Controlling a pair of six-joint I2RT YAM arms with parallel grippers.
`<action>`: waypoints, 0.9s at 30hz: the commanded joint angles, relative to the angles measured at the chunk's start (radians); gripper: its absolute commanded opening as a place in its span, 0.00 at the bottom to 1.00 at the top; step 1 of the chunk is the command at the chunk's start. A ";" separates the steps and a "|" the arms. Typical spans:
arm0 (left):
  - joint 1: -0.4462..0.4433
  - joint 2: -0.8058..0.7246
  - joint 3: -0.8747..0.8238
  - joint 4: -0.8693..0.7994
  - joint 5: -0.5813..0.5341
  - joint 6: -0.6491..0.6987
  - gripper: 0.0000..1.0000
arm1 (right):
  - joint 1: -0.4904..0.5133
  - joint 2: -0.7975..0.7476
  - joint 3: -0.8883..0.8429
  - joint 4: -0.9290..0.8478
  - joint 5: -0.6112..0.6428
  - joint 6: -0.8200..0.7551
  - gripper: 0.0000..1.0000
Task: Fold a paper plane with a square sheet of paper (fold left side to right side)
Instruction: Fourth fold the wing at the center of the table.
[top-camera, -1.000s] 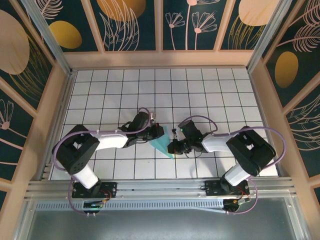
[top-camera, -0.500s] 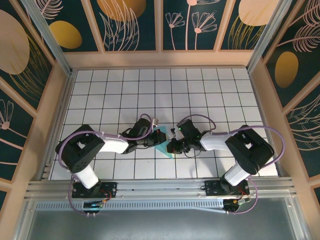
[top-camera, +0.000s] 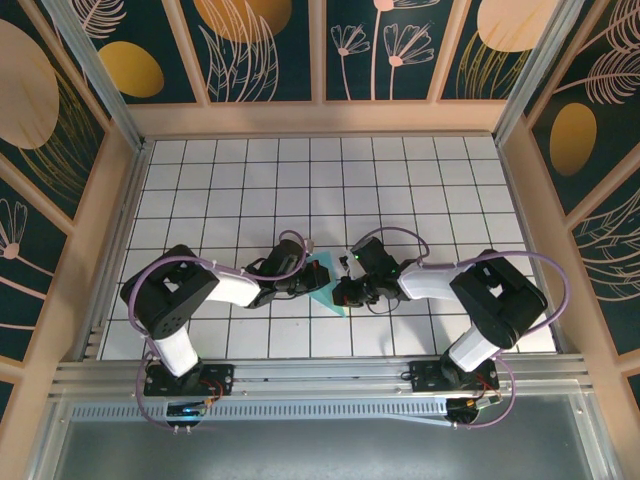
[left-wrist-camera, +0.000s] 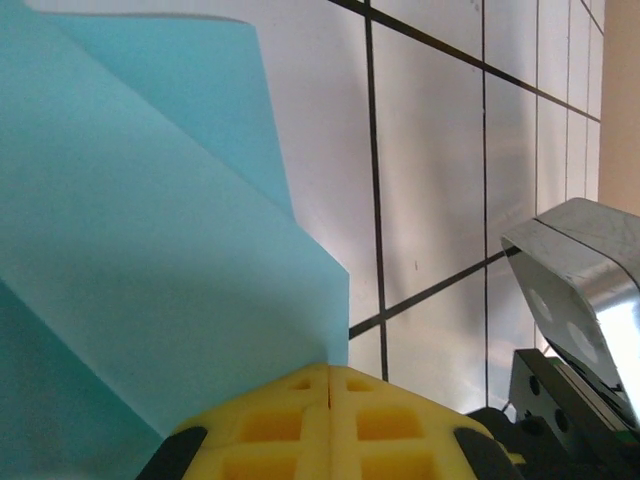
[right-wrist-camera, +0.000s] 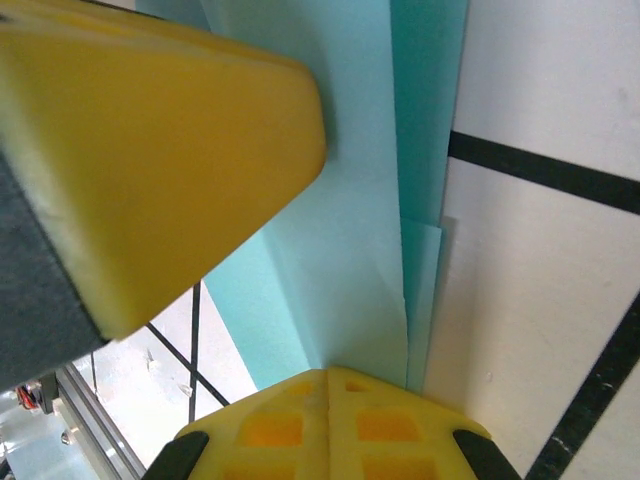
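folded turquoise paper (left-wrist-camera: 150, 250) flat on the desk (top-camera: 400, 180), mid-width, toward the near edge. my left fingers (left-wrist-camera: 329, 392) pressed together, tips against it. my right fingers (right-wrist-camera: 325, 392) pressed together at its right edge.

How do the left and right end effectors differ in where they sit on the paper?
The left end effector meets a broad flat flap of the paper; the right end effector sits at the paper's narrow stacked edges, beside bare table. The left one reaches in from the paper's left side, the right one from its right side. Both are shut and yellow-tipped, with their tips at the paper.
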 joint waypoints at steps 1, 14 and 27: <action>0.001 0.026 -0.014 0.010 -0.037 0.020 0.00 | 0.012 0.082 -0.041 -0.187 0.193 -0.034 0.00; 0.043 0.049 -0.018 -0.013 -0.059 0.030 0.00 | 0.025 0.112 -0.027 -0.226 0.218 -0.050 0.00; 0.188 0.062 0.031 -0.098 -0.053 0.162 0.00 | 0.030 0.118 -0.034 -0.223 0.209 -0.049 0.00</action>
